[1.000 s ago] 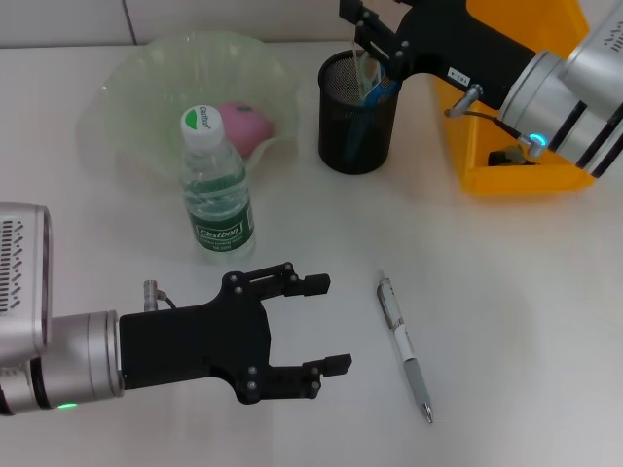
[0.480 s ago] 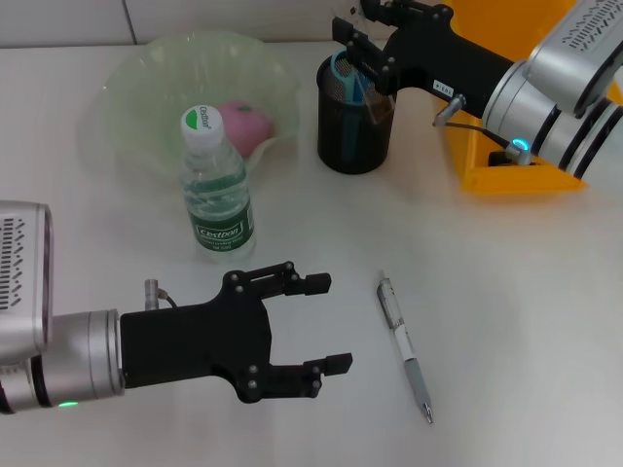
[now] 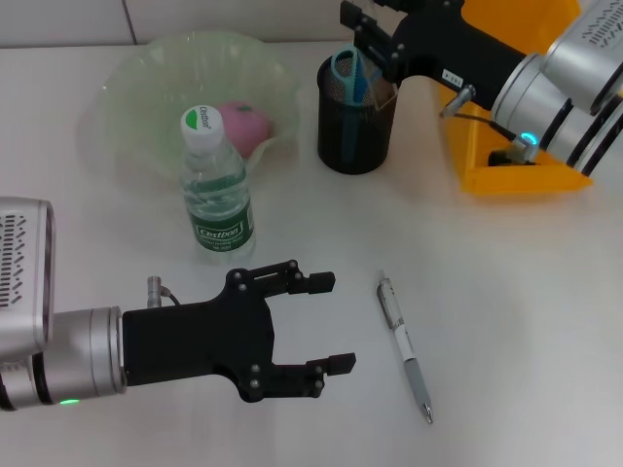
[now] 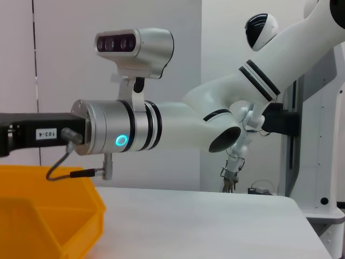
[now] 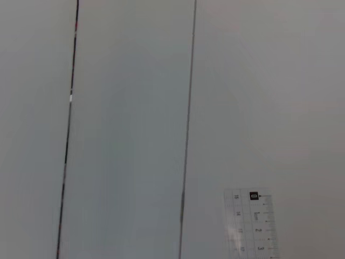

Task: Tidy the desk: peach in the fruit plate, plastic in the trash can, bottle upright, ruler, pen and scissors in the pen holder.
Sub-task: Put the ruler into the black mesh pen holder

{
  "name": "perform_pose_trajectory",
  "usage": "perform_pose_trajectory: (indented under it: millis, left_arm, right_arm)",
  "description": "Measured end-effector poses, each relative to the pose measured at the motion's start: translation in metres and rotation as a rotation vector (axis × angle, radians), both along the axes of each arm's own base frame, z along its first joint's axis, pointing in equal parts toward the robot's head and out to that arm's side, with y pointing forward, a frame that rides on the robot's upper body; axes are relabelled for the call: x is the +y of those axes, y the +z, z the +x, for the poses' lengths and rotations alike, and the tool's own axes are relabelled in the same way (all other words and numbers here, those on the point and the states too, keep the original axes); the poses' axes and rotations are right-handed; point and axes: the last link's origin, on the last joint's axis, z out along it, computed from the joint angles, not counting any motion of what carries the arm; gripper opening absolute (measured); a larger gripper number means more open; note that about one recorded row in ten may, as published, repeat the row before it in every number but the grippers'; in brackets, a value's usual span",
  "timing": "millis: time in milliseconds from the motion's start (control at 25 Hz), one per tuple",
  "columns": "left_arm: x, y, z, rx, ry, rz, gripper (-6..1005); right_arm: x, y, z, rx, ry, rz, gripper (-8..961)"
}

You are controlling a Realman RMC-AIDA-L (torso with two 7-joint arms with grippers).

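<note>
While above pen holder, right gripper level.

Left gripper, jaws spread, extends low from the near left; right gripper reaches in from the far right.

pink peach, yellow trash can, black mesh pen holder

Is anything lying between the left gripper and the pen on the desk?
Nothing visible. The left gripper is open just beside the pen, with only bare desk between them. The bottle stands farther back, out of that path.
</note>
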Motion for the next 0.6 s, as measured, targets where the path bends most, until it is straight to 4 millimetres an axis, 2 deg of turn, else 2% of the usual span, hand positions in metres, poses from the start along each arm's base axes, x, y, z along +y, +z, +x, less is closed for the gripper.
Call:
perform_pose_trajectory:
  millis: [240,600]
  left_arm:
    - [0.000,0.000,0.000,0.000,-0.001,0.000,796]
    - [0.000,0.000,0.001,-0.001,-0.002,0.000,796]
  right_arm:
    - [0.006,0.007,-0.001,0.016,-0.016,0.060,380]
    - [0.009,-0.005,-0.004,-0.050,-0.017,0.019,384]
